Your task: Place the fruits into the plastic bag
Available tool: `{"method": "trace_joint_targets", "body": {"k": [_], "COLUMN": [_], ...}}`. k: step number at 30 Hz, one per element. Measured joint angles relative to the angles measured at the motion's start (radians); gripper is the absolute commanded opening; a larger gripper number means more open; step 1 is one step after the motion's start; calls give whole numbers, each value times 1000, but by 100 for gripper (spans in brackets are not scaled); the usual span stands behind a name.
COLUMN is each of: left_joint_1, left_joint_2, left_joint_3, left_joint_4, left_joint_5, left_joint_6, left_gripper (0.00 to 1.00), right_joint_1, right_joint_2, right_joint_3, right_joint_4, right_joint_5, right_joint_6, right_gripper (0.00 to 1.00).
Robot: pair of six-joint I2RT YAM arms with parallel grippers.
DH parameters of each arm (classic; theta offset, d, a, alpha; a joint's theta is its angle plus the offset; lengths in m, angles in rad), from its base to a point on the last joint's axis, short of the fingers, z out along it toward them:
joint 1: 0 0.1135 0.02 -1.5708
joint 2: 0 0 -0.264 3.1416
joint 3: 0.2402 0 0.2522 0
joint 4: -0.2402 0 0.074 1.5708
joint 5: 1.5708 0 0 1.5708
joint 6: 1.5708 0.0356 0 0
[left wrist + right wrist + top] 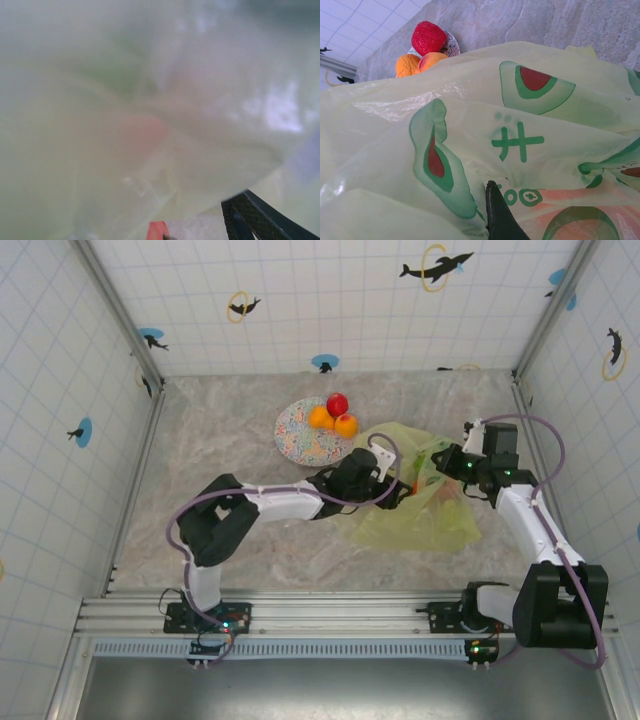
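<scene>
The plastic bag (pixel 425 512) lies crumpled on the surface (pixel 220 440), right of centre. Two oranges (pixel 320 417) and a red strawberry (pixel 337 403) sit touching on the patterned plate (pixel 295 442) just beside it. The right jaws are clamped on the bag's far edge. The left jaws are at its mouth, and they stand part open.

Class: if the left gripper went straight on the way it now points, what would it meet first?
Most likely the plastic bag: its film lies close ahead. A reddish blur behind it may be a fruit; depth is unclear.
</scene>
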Motion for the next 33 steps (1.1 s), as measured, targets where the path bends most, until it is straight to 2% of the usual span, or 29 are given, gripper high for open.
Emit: {"method": "trace_joint_targets", "body": {"k": [9, 15, 22, 29, 33], "left_joint_1": [45, 132, 177, 316, 396], "left_joint_2": [-222, -352, -468, -588, -613], "left_joint_3": [-178, -294, -364, -404, -403], "left_joint_4": [-24, -64, -109, -95, -74], "left_joint_5": [39, 121, 219, 277, 226], "left_joint_6": [51, 76, 127, 111, 69], "left_gripper": [64, 65, 67, 71, 75], "right_joint_1": [-10, -15, -16, -21, -22], "right_joint_2": [0, 0, 0, 0, 0], "right_joint_3": [0, 0, 0, 0, 0], "right_joint_4": [-4, -4, -5, -5, -4], "right_joint_5": [6, 6, 7, 7, 7], "right_joint_6": [-17, -21, -23, -24, -24], "right_gripper": [0, 0, 0, 0, 0]}}
